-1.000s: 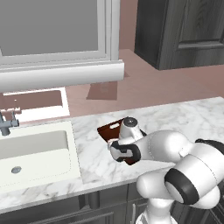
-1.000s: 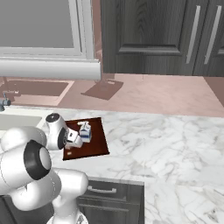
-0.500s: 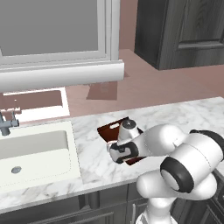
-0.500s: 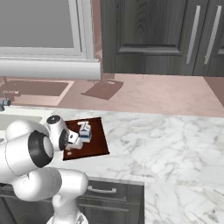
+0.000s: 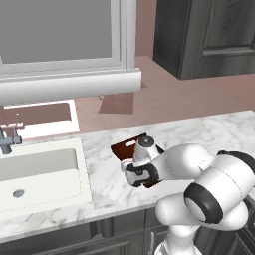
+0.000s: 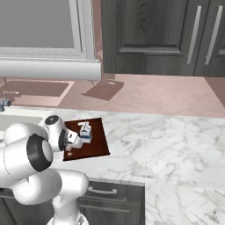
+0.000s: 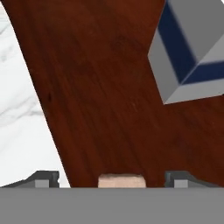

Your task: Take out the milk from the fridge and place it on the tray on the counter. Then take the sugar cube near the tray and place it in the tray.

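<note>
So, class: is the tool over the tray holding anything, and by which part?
It is holding nothing. In the hand view a small beige block lies between the tool's tips over the tray, with gaps either side.

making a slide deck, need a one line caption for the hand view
Tool low over the tray, a pale sugar cube between its fingertips, the milk standing alongside.

Both base views look forward and down from behind the arm — one from each side — sharing the tray (image 5: 130, 148) (image 6: 97, 141) on the counter (image 5: 209, 130) (image 6: 176, 140). The hand view sits very close above the tray (image 7: 100, 96).
</note>
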